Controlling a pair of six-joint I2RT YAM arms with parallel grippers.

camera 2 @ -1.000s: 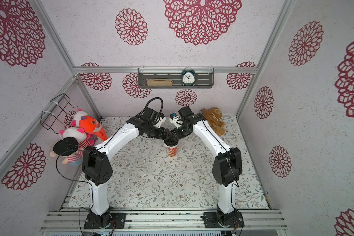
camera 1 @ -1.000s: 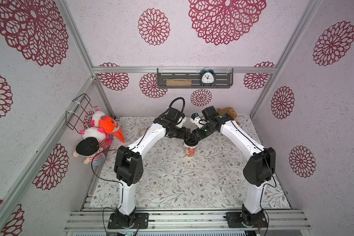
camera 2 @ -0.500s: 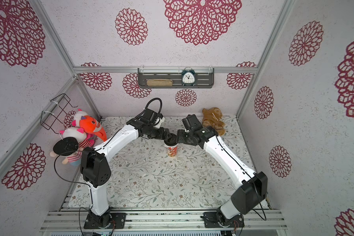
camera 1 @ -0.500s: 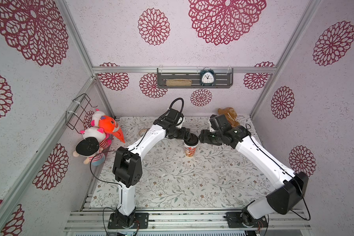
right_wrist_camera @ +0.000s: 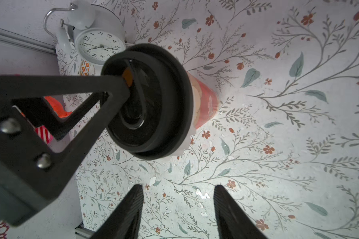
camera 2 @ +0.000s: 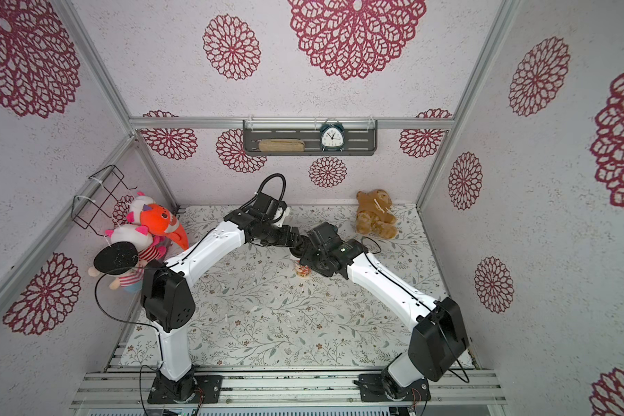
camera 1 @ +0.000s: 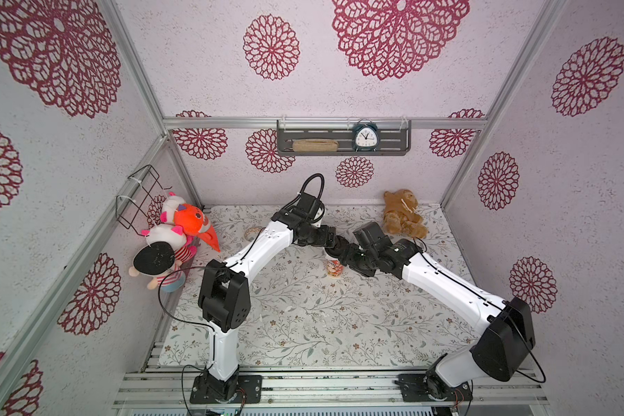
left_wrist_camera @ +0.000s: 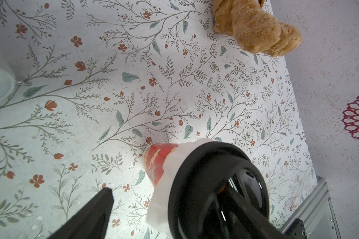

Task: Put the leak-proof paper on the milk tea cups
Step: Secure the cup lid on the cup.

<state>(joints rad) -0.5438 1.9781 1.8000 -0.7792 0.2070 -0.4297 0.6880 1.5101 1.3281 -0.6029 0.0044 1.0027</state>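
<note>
The milk tea cup stands upright on the floral surface, about midway between the two arms. The leak-proof paper lies over its rim, its white edge hanging down around the red wall beneath a black lid that sits on top. The left gripper is open and clamps nothing, with one finger on the lid's top and the other out in the air beside the cup, while the right gripper hangs just beside the cup with its jaws apart and nothing between them.
</note>
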